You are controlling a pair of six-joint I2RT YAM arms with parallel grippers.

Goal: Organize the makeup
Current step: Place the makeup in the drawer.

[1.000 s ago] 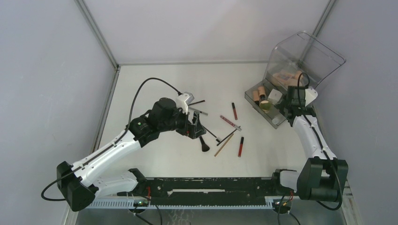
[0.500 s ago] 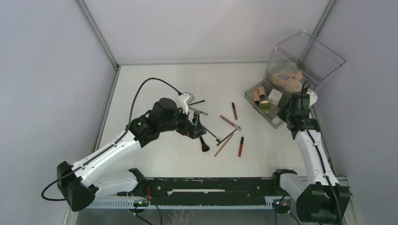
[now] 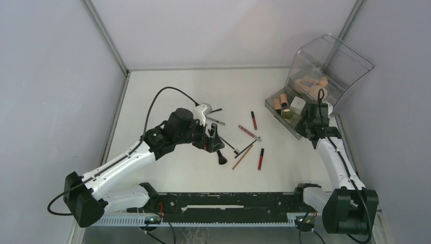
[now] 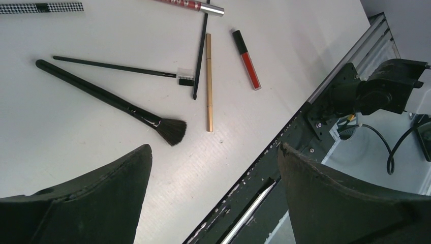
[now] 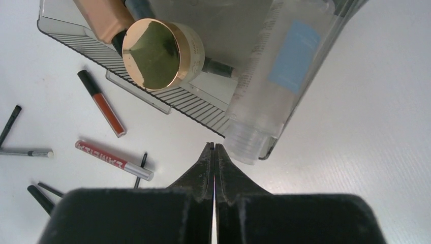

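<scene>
The right arm has backed out of the large clear smoky plastic organizer box [image 3: 330, 57]. Its right gripper [image 5: 214, 147], open a moment ago, is now pinched shut on nothing, fingertips pressed together just off the corner of the organizer's ribbed tray; the left arm has barely shifted. In that tray we see a round gold-lidded compact [image 5: 152, 53], and a clear bottle with a pale blue label [image 5: 277, 71] seems to lie along its end. So we judge a drop-off done and the picking passes to the other side. The left gripper [image 4: 213, 150] hangs empty, jaws spread wide, over the loose cluster well apart from the organizer. Right under it is the long black brush with a fluffy head [image 4: 109, 99]. It lies flat, roughly broadside to the organizer, its long axis running upper left to lower right in the left wrist view, bristles at the lower right end. A thin gold pencil [image 4: 209, 76] and a red lip gloss tube with a black cap [image 4: 247, 61] lie on the organizer's side of it. Next, we reckon: come down, turn the wrist so the jaws straddle the handle crosswise, and keep clear of the thin black spoolie wand [image 4: 117, 67] just beside it.
</scene>
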